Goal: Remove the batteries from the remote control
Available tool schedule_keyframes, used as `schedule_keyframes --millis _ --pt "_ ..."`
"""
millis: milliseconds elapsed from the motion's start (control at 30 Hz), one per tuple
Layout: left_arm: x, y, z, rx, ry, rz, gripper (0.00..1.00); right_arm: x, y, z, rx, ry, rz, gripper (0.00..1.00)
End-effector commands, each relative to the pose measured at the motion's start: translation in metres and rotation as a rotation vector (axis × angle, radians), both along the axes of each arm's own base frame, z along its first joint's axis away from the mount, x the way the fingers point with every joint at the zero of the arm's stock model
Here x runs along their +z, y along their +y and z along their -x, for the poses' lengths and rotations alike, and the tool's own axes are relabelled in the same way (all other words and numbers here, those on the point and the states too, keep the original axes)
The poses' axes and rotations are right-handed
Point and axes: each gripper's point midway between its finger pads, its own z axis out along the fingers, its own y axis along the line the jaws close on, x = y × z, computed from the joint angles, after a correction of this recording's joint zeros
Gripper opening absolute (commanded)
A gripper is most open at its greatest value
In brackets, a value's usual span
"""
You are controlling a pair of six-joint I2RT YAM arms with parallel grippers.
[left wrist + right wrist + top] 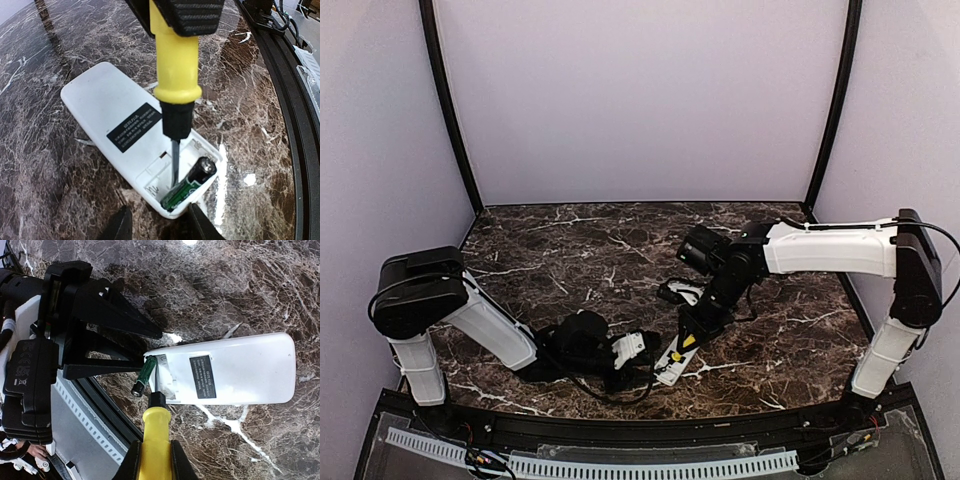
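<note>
The white remote control (112, 100) lies label-side up on the marble, its battery bay open at the near end. One green-and-black battery (192, 182) sits in the bay, its black end tipped up over the rim. My left gripper (159, 216) is open at that end corner of the remote (240, 370). My right gripper (156, 452) is shut on the yellow handle of a screwdriver (156, 435). The screwdriver's blade (174, 162) reaches into the bay right beside the battery (146, 374). In the top view both grippers meet over the remote (672, 365) near the front edge.
The black table rim (280, 125) runs close in front of the remote's open end, with a white perforated strip (80, 410) beyond it. The marble table (620, 250) stretches back to the booth's pale walls. The left arm's black body (30, 380) crowds the near side.
</note>
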Motion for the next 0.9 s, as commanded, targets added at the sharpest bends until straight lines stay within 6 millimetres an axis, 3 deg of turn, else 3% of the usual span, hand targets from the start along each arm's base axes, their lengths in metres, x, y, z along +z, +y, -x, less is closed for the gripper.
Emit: schedule_keyframes --millis 0,300,567,867 --pt "0.001 -0.002 0.002 -0.006 0.000 -0.004 0.37 0.014 0.012 -0.007 -0.003 -0.022 -0.053 0.00" --pt "0.004 0.001 0.001 0.005 -0.008 0.005 0.37 0.041 0.028 -0.017 -0.001 -0.043 -0.106 0.00" --pt "0.006 0.009 0.000 0.027 -0.028 0.012 0.37 0.036 0.030 -0.020 -0.001 -0.040 -0.088 0.00" --pt "0.033 0.013 -0.001 0.036 -0.068 0.066 0.39 0.047 0.029 -0.031 -0.028 -0.096 -0.087 0.00"
